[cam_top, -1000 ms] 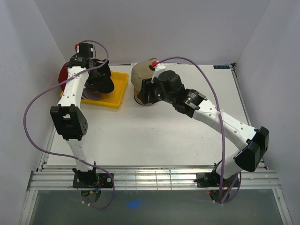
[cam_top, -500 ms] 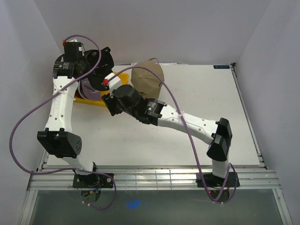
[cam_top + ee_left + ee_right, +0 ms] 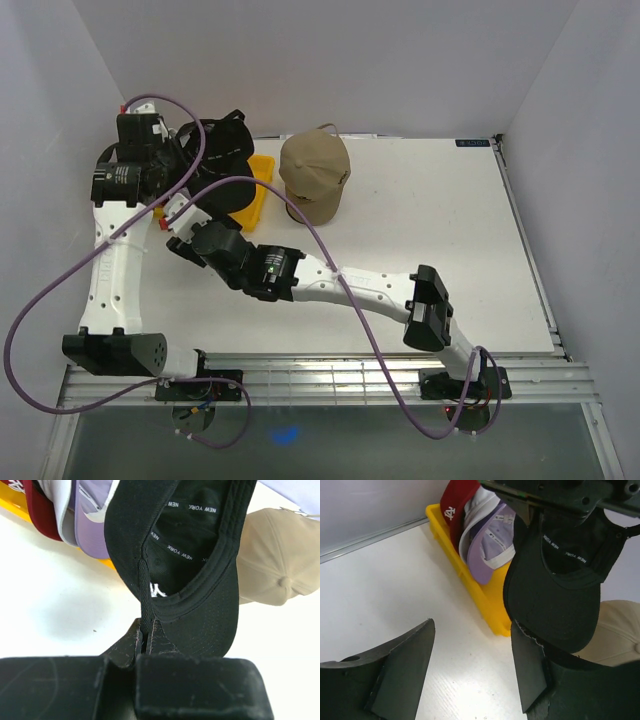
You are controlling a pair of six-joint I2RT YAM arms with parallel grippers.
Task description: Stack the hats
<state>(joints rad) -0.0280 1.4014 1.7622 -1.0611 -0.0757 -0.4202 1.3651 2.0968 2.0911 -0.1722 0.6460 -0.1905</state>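
My left gripper (image 3: 145, 641) is shut on the rim of the black cap (image 3: 200, 580), which hangs lifted above the yellow tray (image 3: 260, 195), inside facing me. In the top view the left gripper (image 3: 188, 152) holds that black cap (image 3: 222, 150) at the back left. Red (image 3: 454, 504), white (image 3: 476, 514) and lavender (image 3: 492, 545) caps stand nested on edge in the tray (image 3: 482, 597). The beige cap (image 3: 315, 175) sits upright on the table right of the tray. My right gripper (image 3: 470, 665) is open and holds nothing, high over the table in front of the tray, below the black cap (image 3: 555, 580).
The right arm (image 3: 340, 285) stretches across the table's middle toward the left. A white wall (image 3: 60, 120) stands close behind and left of the tray. The table's right half (image 3: 450, 220) is bare white surface.
The right arm swung left from the beige cap to above the table in front of the tray and opened wider. The left arm lifted the black cap up out of the tray.
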